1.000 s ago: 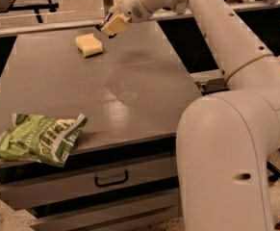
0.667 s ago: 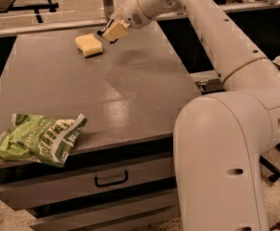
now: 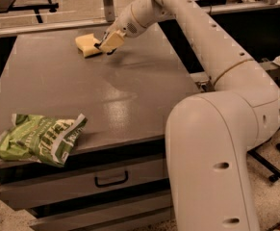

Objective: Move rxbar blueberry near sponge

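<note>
The pale yellow sponge lies at the far middle of the grey table. My gripper is low over the table, right beside the sponge's right edge. It is opening around the rxbar blueberry. Only a dark sliver of the bar shows under the pale fingers; the rest is hidden. I cannot tell whether the bar touches the table or the sponge.
A large green chip bag lies at the table's front left corner. Drawers with a handle are below the front edge. My white arm fills the right side. A railing and other tables stand behind.
My gripper has moved down and a little left, from above and right of the sponge to low beside its right edge. The sponge and chip bag have not moved.
</note>
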